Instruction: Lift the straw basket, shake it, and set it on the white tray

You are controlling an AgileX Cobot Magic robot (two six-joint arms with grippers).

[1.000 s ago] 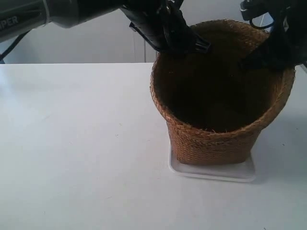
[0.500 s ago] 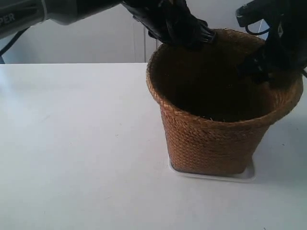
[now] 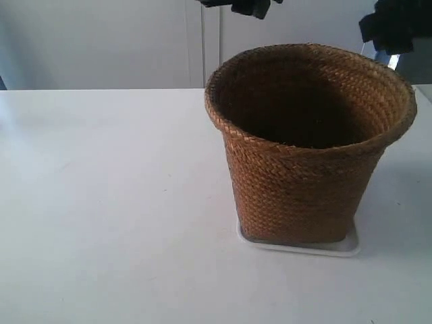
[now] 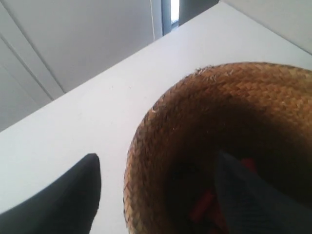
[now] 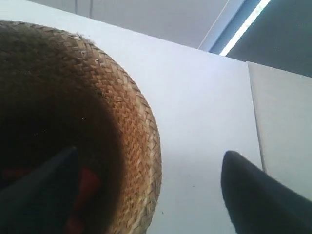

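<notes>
Overhanging the white tray (image 3: 348, 248), the straw basket (image 3: 304, 182) could be tipped if clipped by the left gripper (image 4: 158, 157) or right gripper (image 5: 151, 152), both open.

A white table (image 3: 101, 202) is shown filling the lower and left parts of the exterior view. Across the upper frame a pale grey wall (image 3: 101, 40) is seen, divided by a vertical seam (image 3: 203, 47) near centre. A bright strip of light (image 5: 242, 28) is recorded beyond the table in the right wrist view.

No text, label, brand, number or sign can be read in any view.
</notes>
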